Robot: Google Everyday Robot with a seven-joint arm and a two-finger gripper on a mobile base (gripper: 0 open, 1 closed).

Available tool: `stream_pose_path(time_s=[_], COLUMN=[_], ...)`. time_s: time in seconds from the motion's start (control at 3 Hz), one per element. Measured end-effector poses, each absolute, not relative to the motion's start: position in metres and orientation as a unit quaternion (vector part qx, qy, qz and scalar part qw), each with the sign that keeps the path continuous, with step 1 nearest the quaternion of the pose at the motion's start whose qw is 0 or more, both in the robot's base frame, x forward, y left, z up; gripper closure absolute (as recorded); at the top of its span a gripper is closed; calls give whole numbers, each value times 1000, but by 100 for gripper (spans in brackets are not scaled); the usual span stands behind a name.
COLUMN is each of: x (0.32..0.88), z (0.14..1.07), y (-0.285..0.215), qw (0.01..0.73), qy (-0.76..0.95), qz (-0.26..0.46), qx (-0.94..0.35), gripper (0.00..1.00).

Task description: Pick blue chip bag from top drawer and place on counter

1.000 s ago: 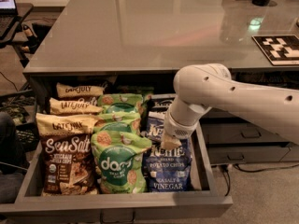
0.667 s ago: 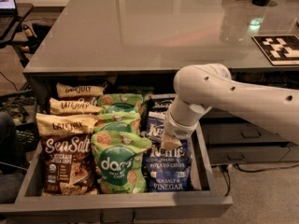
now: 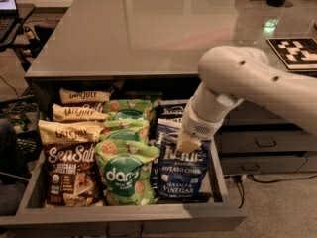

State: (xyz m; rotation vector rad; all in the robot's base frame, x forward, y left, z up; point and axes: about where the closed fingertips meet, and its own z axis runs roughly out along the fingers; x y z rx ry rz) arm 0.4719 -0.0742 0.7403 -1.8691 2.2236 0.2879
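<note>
the gripper (image 3: 188,144) sits just right of the frame's centre, at the end of the white arm (image 3: 233,83) that comes in from the right edge and bends down into the top drawer (image 3: 124,218). its yellowish tip is at the top edge of the blue chip bag (image 3: 182,176), touching it. the gripper is shut and has hold of the bag there.

the relation that matters is that the blue chip bag lies straight below the tip in the frame. its top seam is in the gripper and its long axis runs from there toward the lower edge, down to the drawer's front wall. the label reads upright, and the bag hangs from the gripper, being lifted out of the right-hand row of the drawer. i judge the seam to be the part held, not the body.

just to its left, touching, is the green dots bag (image 3: 126,175), and farther left the brown sea salt bag (image 3: 69,175). another dark bag (image 3: 171,110) lies just behind the gripper, toward the top.

the counter (image 3: 148,29) fills the upper half of the frame, directly above the drawer's back, so the carry would be up and back.
</note>
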Motion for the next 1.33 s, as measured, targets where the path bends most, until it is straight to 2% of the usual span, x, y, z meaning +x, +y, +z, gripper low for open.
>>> stream_pose_path(time_s=[1.0, 1.33], x=[477, 477], z=[853, 853], y=[-83, -83], qw=[98, 98], qy=[772, 772], qz=[52, 52], qx=[-626, -626], gripper=[100, 100])
